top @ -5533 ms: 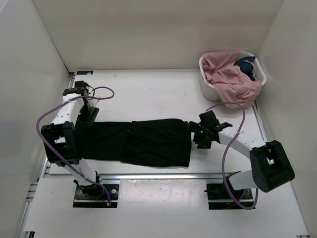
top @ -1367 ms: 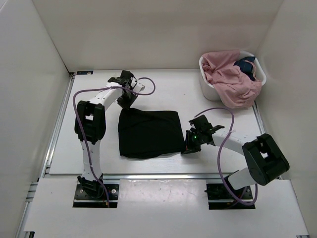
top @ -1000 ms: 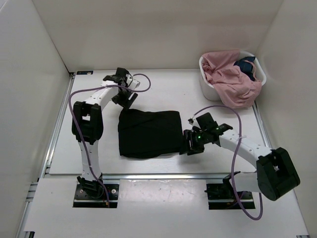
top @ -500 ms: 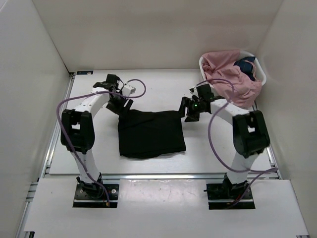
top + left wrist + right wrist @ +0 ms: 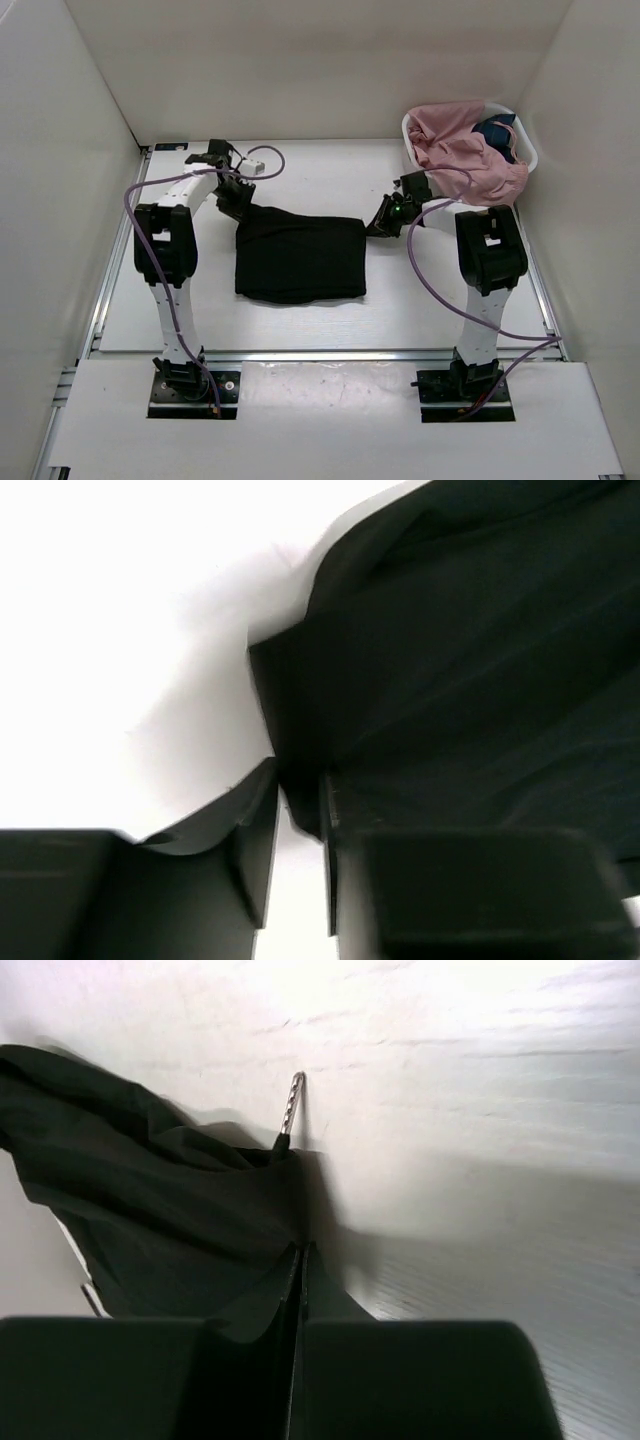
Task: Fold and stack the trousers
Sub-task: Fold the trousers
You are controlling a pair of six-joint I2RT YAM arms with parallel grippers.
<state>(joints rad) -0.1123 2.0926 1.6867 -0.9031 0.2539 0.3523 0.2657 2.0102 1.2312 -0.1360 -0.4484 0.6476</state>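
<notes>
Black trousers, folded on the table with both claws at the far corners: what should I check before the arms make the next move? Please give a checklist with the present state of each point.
1. Left claw holds the far left corner of the black trousers: ok, cloth is pinched in it.
2. Right claw holds the far right corner: ok, shut on cloth.
3. Fold lies flat as one rectangle: ok in the top view.
4. Nothing pokes out of the fold: not ok, a metal piece sticks out at the edge.
5. Lower layers lined up: cannot tell, hidden.
6. Basket apart from the trousers: ok.
</notes>
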